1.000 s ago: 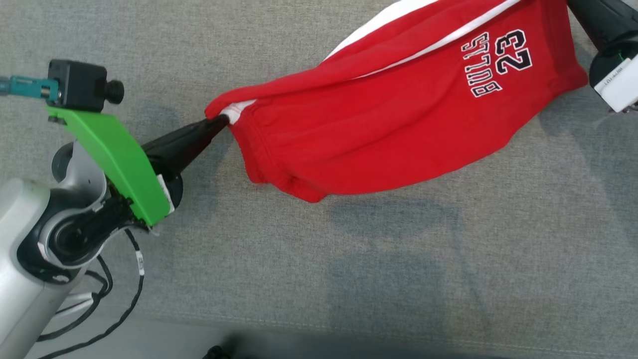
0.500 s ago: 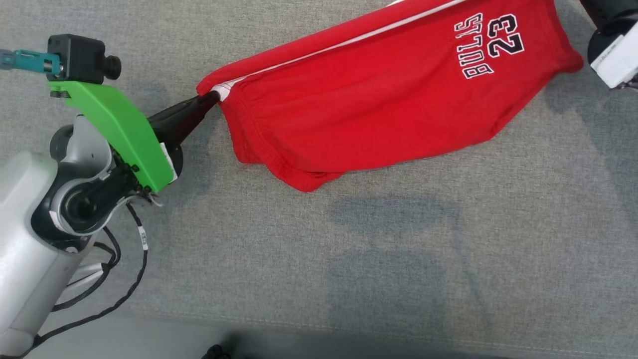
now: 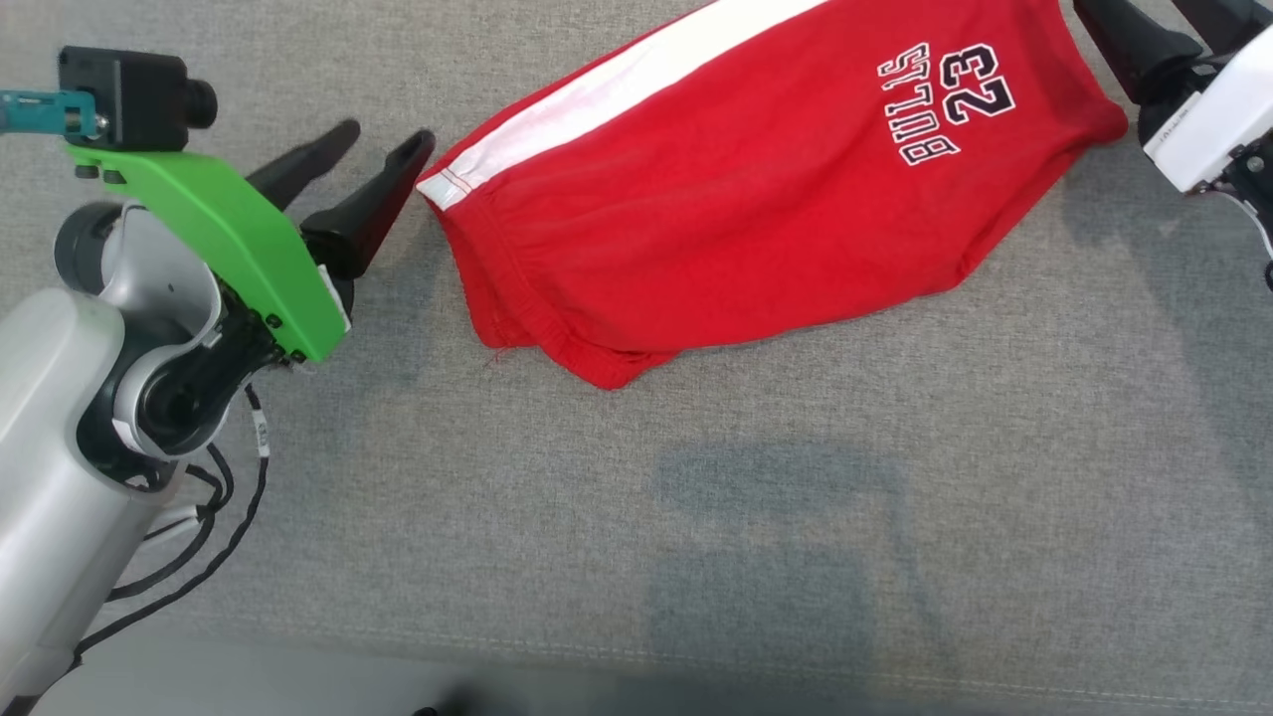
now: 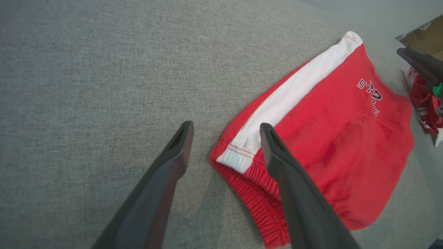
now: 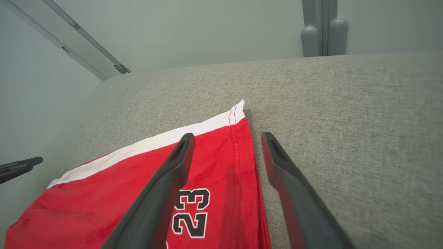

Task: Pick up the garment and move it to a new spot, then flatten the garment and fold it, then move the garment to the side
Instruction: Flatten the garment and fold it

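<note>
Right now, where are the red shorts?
The red shorts lie on the grey fabric, near the top of the head view, between the open left gripper and the open right gripper.

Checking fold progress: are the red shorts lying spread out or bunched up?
Spread out: the red shorts lie smooth on the grey cushion, side stripe and print showing.

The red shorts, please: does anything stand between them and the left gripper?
Nothing visible does. The left gripper, jaws open, sits right beside the waistband corner of the shorts, both over the grey upholstery.
</note>
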You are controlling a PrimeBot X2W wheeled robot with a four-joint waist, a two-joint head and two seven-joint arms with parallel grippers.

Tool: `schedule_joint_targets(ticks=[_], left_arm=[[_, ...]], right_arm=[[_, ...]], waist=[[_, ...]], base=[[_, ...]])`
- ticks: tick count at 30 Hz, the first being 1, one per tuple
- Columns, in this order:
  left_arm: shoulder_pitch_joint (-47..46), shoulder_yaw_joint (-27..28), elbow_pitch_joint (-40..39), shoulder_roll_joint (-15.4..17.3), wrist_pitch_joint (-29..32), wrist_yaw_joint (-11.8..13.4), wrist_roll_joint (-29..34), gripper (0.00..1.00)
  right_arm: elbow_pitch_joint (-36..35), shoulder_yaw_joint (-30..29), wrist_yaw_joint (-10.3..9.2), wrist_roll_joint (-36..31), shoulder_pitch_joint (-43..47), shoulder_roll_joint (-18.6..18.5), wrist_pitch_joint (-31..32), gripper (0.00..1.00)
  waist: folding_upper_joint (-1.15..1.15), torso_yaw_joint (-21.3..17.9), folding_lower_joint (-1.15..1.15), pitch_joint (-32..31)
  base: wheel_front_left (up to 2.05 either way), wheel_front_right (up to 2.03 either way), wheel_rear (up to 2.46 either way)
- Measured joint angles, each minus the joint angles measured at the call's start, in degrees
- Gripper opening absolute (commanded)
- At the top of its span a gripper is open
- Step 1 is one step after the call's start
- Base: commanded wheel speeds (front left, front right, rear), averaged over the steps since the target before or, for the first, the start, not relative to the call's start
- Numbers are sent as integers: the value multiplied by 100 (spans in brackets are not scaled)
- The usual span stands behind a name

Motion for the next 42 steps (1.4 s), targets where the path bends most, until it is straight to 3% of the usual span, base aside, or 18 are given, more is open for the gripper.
schedule_joint_targets(ticks=[5, 16, 22, 23, 24, 25, 31, 42], left_arm=[[-17, 19, -435, -76, -608, 1, 505, 100], [594, 42, -672, -369, -1412, 25, 644, 100], [922, 33, -653, -532, -1751, 43, 690, 100], [983, 33, -634, -533, -1802, 43, 701, 100], [1044, 27, -613, -538, -1845, 43, 712, 100], [1110, 24, -590, -547, -1889, 43, 727, 100], [1513, 20, -495, -606, -2116, 43, 724, 100], [2121, 54, -498, -570, -2343, 44, 625, 100]], right_arm=[[344, -2, -10, 5, 189, -188, 20, 100], [823, 74, -14, 293, 526, -216, 367, 100], [1039, 2, 51, 1025, 708, -35, 643, 100], [1072, 10, 59, 1037, 733, -31, 664, 84], [1110, 18, 100, 1038, 759, -22, 686, 20], [1137, 16, 109, 1055, 793, -12, 716, 0], [1384, -57, 109, 1305, 1056, 55, 842, 0], [1592, -464, 99, 1437, 1201, -745, 861, 0]], waist=[[0, 68, 0, -138], [0, 453, 0, -252], [0, 633, 0, -434], [0, 657, 0, -476], [0, 681, 0, -522], [0, 704, 0, -569], [0, 803, 0, -894], [0, 823, 0, -1521]], base=[[0, 0, 0], [0, 0, 0], [0, 0, 0], [0, 0, 0], [0, 0, 0], [0, 0, 0], [0, 0, 0], [0, 0, 0]])
